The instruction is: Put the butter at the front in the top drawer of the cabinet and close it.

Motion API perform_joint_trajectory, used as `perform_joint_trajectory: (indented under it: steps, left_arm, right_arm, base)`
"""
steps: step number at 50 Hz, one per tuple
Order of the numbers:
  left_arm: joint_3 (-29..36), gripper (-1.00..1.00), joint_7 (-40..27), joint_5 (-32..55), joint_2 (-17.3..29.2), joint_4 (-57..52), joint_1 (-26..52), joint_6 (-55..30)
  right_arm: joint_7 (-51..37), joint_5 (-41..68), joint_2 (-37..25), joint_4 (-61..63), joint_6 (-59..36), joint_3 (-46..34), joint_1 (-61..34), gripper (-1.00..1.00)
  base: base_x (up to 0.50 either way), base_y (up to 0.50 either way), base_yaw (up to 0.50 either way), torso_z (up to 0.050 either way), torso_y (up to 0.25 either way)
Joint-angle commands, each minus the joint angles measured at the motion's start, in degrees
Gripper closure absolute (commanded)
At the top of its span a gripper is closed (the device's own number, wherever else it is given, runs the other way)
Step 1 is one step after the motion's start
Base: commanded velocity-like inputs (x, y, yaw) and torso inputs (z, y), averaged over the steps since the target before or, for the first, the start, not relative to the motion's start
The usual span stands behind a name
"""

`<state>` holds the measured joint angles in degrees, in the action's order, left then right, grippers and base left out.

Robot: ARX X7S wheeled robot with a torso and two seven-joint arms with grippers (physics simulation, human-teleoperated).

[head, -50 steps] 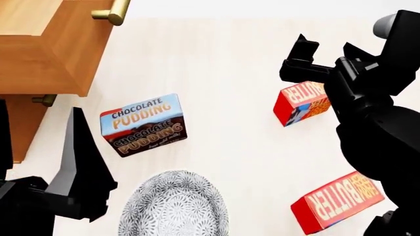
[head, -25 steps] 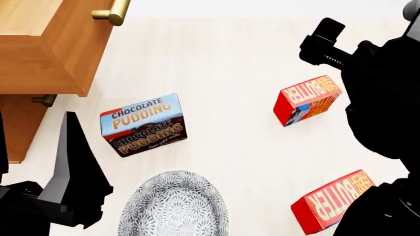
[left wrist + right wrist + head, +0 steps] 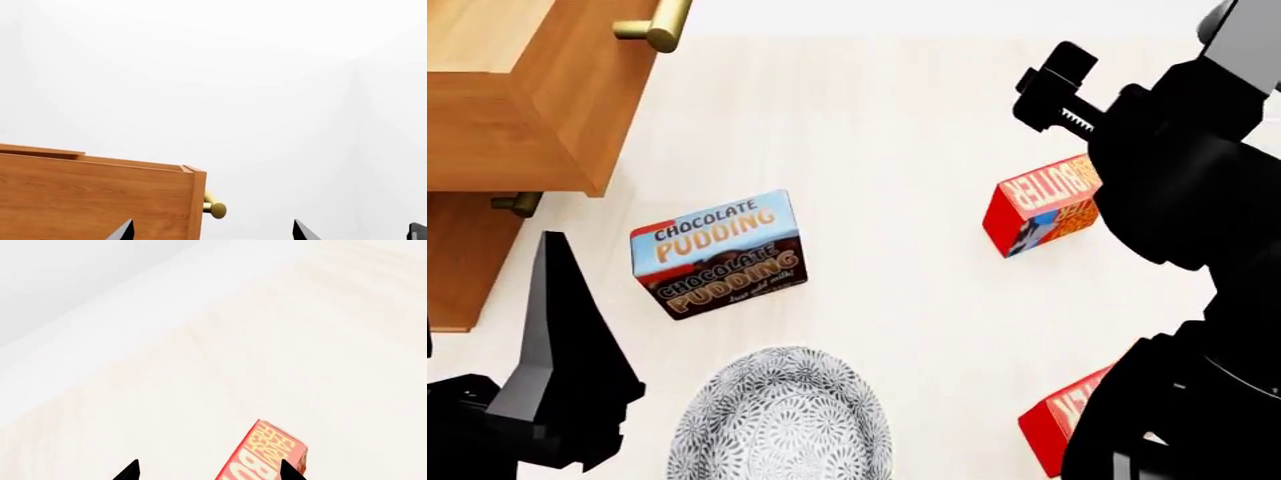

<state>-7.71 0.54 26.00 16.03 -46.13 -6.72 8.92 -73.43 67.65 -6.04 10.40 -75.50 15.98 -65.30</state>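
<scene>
"CHOCOLATE PUDDING" box (image 3: 718, 252), two red "BUTTER" cartons (image 3: 1044, 204), open top drawer (image 3: 527, 90)

Two butter cartons lie on the table: one (image 3: 1038, 205) farther off, one (image 3: 1065, 420) nearer (mostly hidden by the robot's right arm). One chocolate pudding box (image 3: 721, 253). One patterned bowl (image 3: 781, 417). One wooden cabinet (image 3: 467, 245) with two drawers, the top drawer (image 3: 527, 95) and a lower one (image 3: 474, 235), each with one brass handle.
</scene>
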Motion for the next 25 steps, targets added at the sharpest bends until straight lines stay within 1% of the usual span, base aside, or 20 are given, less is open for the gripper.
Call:
perform_joint_trajectory:
  steps: [1,16,25]
  left_arm:
    - [0.04,-1.00,-0.17,0.04,0.27,0.20,-0.09,0.57]
    - [0.33,-1.00,-0.20,-0.15,0.60,0.44,-0.49,1.29]
    - [0.27,-1.00,-0.11,0.09,0.74,0.84,-0.93,2.05]
  right_arm:
    - [-0.50,-0.72,0.92,-5.43,3.10,0.48,-0.77,-1.00]
    - [-3.62,-2.02,0.99,-5.33,6.25,0.90,0.54,-1.00]
    - [-4.17,-3.18,0.74,-6.00,7.53,-0.30,0.21,-1.00]
  base:
    - [0.00,0.00,0.00,0.000,0.000]
    - [0.00,0.00,0.00,0.000,0.000]
    - [0.00,0.00,0.00,0.000,0.000]
